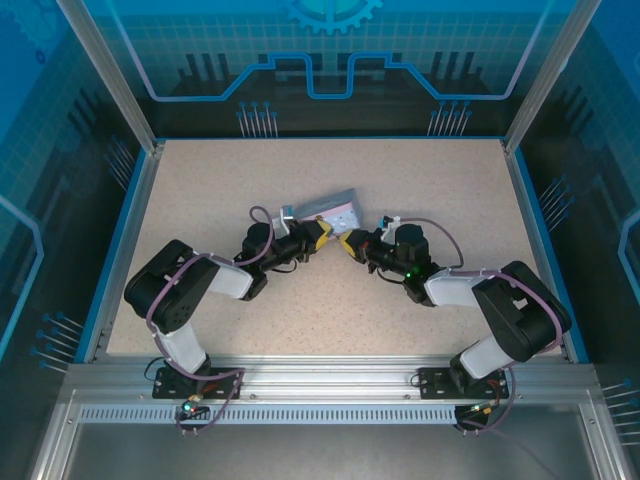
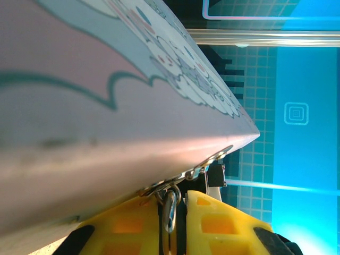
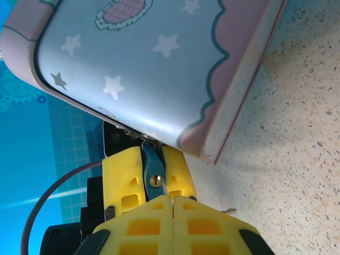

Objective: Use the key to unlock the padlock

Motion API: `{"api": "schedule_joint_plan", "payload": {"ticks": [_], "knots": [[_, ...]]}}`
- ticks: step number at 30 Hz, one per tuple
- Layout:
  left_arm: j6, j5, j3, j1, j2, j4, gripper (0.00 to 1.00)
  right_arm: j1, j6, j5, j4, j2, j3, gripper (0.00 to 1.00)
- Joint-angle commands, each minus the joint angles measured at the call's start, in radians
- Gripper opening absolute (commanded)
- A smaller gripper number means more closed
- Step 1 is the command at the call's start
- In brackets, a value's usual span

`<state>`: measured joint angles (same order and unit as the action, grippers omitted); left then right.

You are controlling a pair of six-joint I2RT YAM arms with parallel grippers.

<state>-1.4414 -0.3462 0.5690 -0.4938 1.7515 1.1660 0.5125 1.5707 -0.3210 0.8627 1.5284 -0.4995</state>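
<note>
Starting at the left, the left gripper [image 2: 172,226] is recorded nearly closed, its yellow fingers [image 2: 125,228] clamped on the padlock [image 3: 151,166]. The padlock is held at the lower edge of the tin [image 3: 159,53], just under the metal hasp [image 2: 208,162], near the middle of the table [image 3: 297,159]. Its brass keyhole [image 3: 155,181] is turned toward the right arm. The key [image 3: 167,190], a thin sliver, is seen at that keyhole; how far it is inserted cannot be told. The right gripper [image 3: 172,208] is pressed closed on the key.
</note>
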Motion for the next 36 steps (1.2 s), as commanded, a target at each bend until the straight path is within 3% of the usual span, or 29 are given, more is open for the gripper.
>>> {"api": "schedule_joint_plan", "payload": {"ticks": [1,28,36], "knots": [[0.006,0.001,0.015,-0.003,0.003,0.073,0.0,0.012,0.003,0.003,0.035,0.012,-0.018,0.0],[0.005,0.001,0.011,-0.009,0.011,0.082,0.0,0.03,0.009,-0.005,0.038,0.044,-0.074,0.0],[-0.007,-0.006,0.011,-0.01,0.01,0.098,0.0,0.025,0.012,-0.023,0.112,0.107,-0.07,0.0]]}}
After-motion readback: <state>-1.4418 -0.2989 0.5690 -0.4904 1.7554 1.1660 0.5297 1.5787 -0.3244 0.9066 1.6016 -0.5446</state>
